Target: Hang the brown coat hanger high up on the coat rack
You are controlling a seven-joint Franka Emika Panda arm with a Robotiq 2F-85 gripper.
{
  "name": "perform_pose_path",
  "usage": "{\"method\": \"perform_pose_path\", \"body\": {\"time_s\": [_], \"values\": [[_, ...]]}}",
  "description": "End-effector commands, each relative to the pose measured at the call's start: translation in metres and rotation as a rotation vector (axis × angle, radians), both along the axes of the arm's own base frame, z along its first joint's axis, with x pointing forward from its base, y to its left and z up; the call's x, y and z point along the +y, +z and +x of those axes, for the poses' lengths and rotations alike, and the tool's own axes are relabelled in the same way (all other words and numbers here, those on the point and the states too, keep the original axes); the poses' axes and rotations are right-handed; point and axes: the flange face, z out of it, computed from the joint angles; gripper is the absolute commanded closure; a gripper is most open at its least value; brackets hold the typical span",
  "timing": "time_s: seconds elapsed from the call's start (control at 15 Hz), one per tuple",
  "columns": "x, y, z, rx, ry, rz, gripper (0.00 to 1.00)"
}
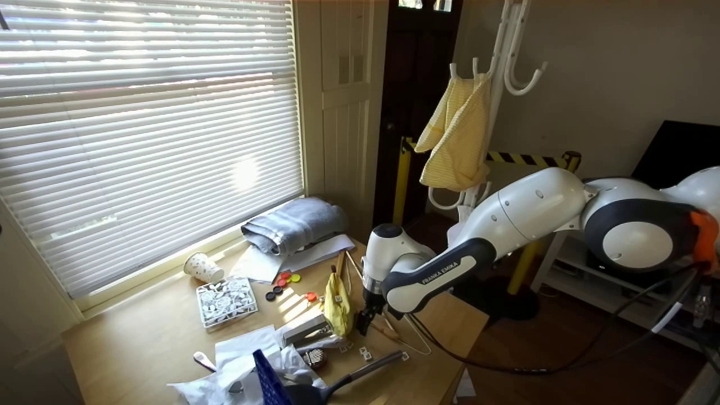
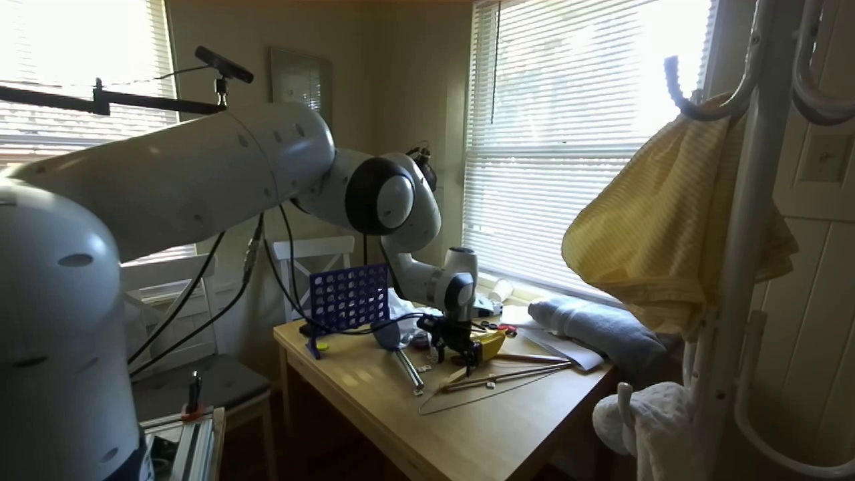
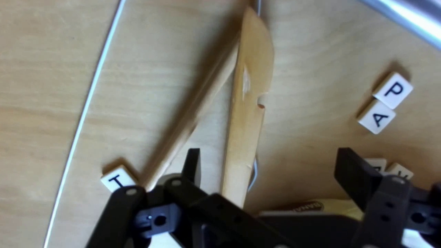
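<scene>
White arm [image 1: 534, 202], black-ringed round joints [image 1: 637, 245], pale FRANKA EMIKA lettering [image 1: 441, 273], black cables [image 1: 529, 370], angular black fingers [image 3: 358, 179] with screws [image 3: 176, 182]

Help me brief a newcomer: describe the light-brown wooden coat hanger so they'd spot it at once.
By the big white-slatted window stands a pale wooden table. On it, between the spread black fingers in the wrist view, lies the hanger: notched wood, unlike the thin grey wire alongside.

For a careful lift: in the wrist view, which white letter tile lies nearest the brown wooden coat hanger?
The T tile, alone left of the hanger; the other visible tiles lie right of it.
</scene>
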Motion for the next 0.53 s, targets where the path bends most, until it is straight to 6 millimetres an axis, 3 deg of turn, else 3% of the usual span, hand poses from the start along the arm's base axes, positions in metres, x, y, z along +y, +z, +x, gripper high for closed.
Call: {"method": "perform_pose_path", "body": {"time_s": [0.0, 0.47], "values": [[0.003, 0.000, 0.001, -0.002, 0.003, 0.000, 0.00], [0.007, 0.001, 0.013, -0.135, 0.015, 0.032, 0.00]]}}
